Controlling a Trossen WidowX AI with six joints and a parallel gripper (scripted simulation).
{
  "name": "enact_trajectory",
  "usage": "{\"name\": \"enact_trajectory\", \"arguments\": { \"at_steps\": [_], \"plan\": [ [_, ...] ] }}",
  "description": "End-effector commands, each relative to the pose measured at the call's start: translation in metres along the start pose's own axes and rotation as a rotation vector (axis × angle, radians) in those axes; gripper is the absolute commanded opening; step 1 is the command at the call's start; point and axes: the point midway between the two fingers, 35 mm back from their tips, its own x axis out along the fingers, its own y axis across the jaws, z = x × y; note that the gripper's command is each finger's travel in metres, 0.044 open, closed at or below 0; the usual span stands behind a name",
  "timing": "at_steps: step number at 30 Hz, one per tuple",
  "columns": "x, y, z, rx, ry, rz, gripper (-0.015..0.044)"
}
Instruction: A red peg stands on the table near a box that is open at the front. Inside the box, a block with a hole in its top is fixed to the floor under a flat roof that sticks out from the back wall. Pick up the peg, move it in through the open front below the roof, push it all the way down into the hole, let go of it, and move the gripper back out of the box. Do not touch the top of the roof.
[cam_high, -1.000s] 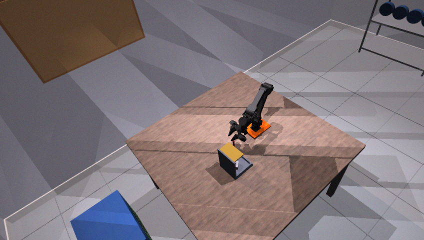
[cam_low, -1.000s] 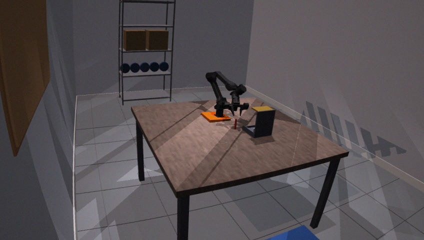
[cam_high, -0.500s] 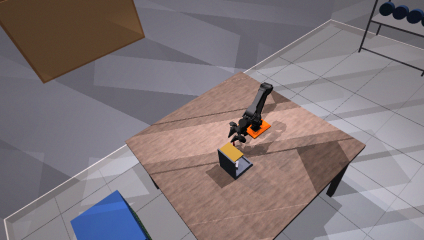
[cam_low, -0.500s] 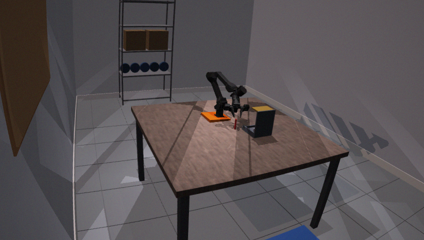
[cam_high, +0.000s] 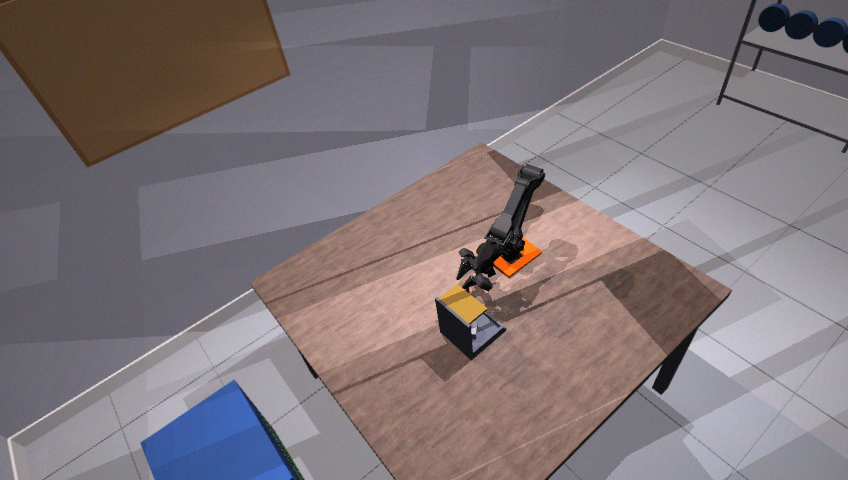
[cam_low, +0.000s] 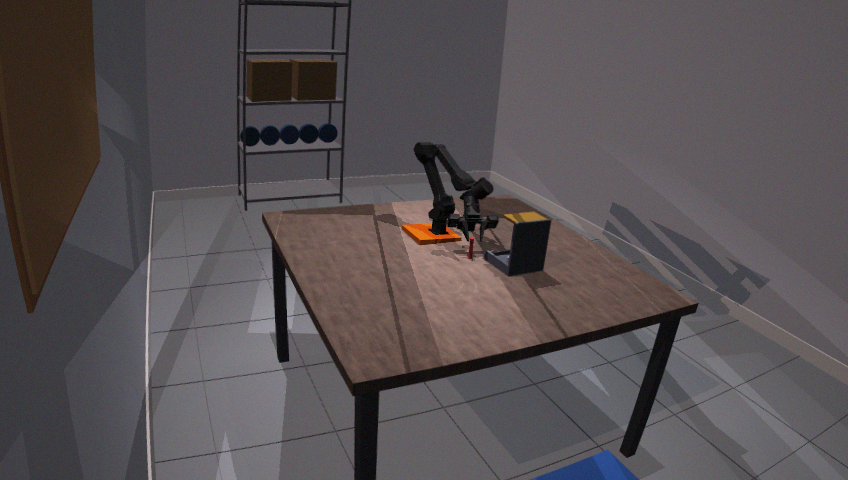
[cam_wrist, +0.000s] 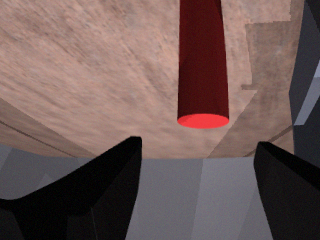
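Observation:
The red peg (cam_low: 471, 248) (cam_wrist: 202, 65) stands upright on the table beside the box; in the top view it is mostly hidden by the gripper. My gripper (cam_high: 463, 282) (cam_low: 474, 237) (cam_wrist: 200, 150) is open, empty and pointing down just above the peg's height. In the wrist view the peg's top lies sideways between the two fingertips but a little ahead of them. The box (cam_high: 453, 330) (cam_low: 528, 248) has a dark wall and a yellow roof (cam_high: 462, 304) (cam_low: 523, 218). Part of the pale block (cam_high: 474, 331) shows under the roof; its hole is hidden.
The orange base plate (cam_high: 529, 254) (cam_low: 420, 236) of the arm is on the wooden table (cam_high: 380, 249) (cam_low: 333, 279), behind the peg. The box stands close beside the gripper, its dark side (cam_wrist: 304, 65) showing at the right edge of the wrist view.

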Motion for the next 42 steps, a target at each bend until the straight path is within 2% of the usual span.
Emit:
{"name": "enact_trajectory", "arguments": {
  "at_steps": [1, 24, 30, 39, 42],
  "plan": [
    [0.005, 0.001, 0.008, 0.000, -0.007, 0.008, 0.0220],
    [0.020, 0.004, 0.031, 0.000, -0.007, 0.008, 0.0220],
    [0.019, 0.002, 0.029, -0.002, -0.004, 0.002, 0.0062],
    [0.019, 0.002, 0.029, -0.002, -0.004, 0.002, 0.0003],
    [0.018, 0.002, 0.027, -0.002, -0.004, 0.002, 0.0000]
  ]
}}
